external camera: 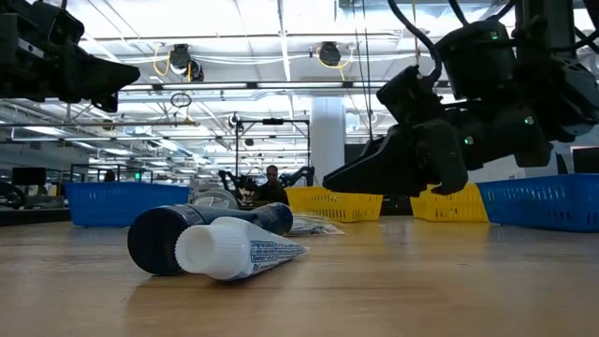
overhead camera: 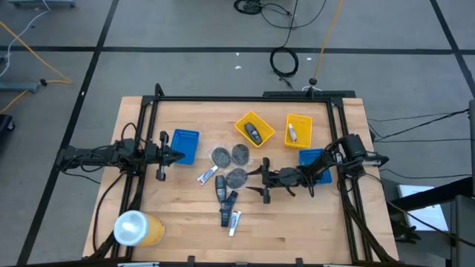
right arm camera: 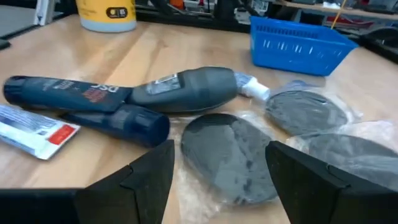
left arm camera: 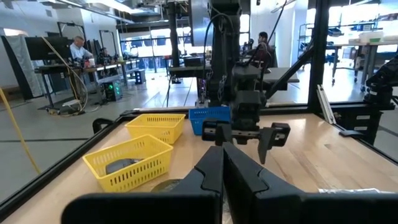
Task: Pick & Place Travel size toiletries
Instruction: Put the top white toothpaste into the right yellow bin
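High view puts the right gripper [overhead camera: 265, 180] low over the middle of the worktop [overhead camera: 178, 230], its fingers spread apart with nothing between them. Just ahead of its tips lies a grey disc [overhead camera: 236, 177]; the right wrist view shows that disc [right arm camera: 227, 155] lying between the open fingers [right arm camera: 149, 174] and a little beyond them. Two more discs [overhead camera: 220, 156] lie just past it, side by side. Beside the near disc, toward the front edge, dark bottles [overhead camera: 221, 187] lie heaped and touching, with a white tube [overhead camera: 235, 222] at the far end of the heap and another tube [overhead camera: 206, 176] off to the side. Behind the right gripper stands a blue tray [overhead camera: 315, 165]; two yellow trays [overhead camera: 254, 128] sit beyond, one holding a dark bottle, the other a pale tube. The left gripper [overhead camera: 177, 155] hangs closed and empty well across the discs, at a second blue tray [overhead camera: 185, 144]. A yellow tub with a white lid stands near the front corner on the left arm's side.
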Action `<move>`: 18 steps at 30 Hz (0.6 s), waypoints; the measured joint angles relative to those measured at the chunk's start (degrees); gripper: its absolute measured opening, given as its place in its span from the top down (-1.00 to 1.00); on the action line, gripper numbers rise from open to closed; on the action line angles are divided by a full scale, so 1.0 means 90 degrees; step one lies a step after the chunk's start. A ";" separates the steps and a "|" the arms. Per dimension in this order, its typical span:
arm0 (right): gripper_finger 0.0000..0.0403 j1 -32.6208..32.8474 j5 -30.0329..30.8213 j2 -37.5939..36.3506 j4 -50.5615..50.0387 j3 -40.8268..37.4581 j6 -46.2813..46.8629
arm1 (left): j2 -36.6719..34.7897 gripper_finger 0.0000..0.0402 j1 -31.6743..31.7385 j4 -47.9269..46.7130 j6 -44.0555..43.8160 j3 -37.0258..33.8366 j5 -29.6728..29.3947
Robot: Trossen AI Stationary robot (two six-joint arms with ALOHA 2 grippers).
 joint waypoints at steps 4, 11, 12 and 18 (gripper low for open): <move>-0.22 -0.0164 -0.0015 -0.0002 0.0031 -0.0028 -0.0349 | 0.0000 0.95 0.0002 -0.0001 0.0000 0.0002 0.0000; -0.22 -0.0477 -0.0002 -0.0002 -0.0047 -0.0209 -0.0437 | 0.0002 0.95 0.0001 -0.0004 0.0000 0.0002 0.0000; -0.22 -0.0489 -0.0002 -0.0002 -0.0042 -0.0237 -0.0437 | 0.0001 0.95 0.0000 -0.0004 0.0000 0.0001 0.0000; -0.22 -0.0504 -0.0023 -0.0002 0.0147 -0.0256 0.0102 | 0.0001 0.95 0.0001 -0.0004 0.0000 0.0001 0.0000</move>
